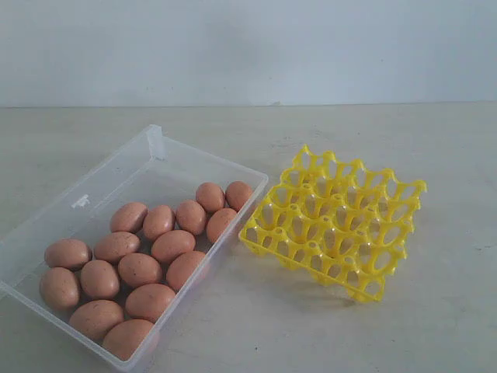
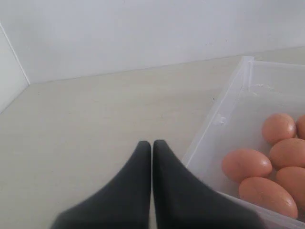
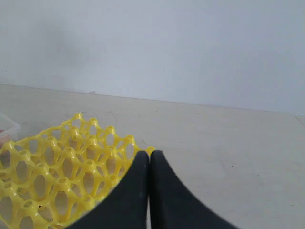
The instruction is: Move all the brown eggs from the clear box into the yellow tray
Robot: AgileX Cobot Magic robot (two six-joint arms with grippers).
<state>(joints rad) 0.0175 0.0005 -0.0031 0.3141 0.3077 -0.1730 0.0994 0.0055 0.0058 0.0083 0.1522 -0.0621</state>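
- Exterior view: all sixteen eggs (image 1: 140, 270) lie loose in the box (image 1: 85, 200). They are crowded toward its near and right parts and touch one another, and the far-left floor is bare. I judge the task not yet begun.
- The tray (image 1: 334, 225) sits on the desk (image 1: 443, 311) just beside the box's right wall, with every cup empty. One corner reaches that wall, but I cannot tell whether it touches. I judge it is set this close to keep each carry short.
- Neither of my grippers shows in this view, so both arms are away from the work area.
- Left wrist view: my left gripper (image 2: 152, 145) has its two dark fingers pressed together and holds nothing. It hangs over bare desk (image 2: 95, 124) outside the box (image 2: 224, 114) wall, with several eggs (image 2: 246, 163) just beyond that wall. It waits on the box's side, so I judge it is the one placed to pick.
- Right wrist view: my right gripper (image 3: 149, 155) is likewise closed and empty. It is poised at the edge of the tray (image 3: 62, 162), and a corner of the box shows beyond. I judge it is parked there to serve the tray side.
- Either gripper must part its fingers before it can take an egg. The shells are smooth and round, so the hold will need to be gentle and centred.
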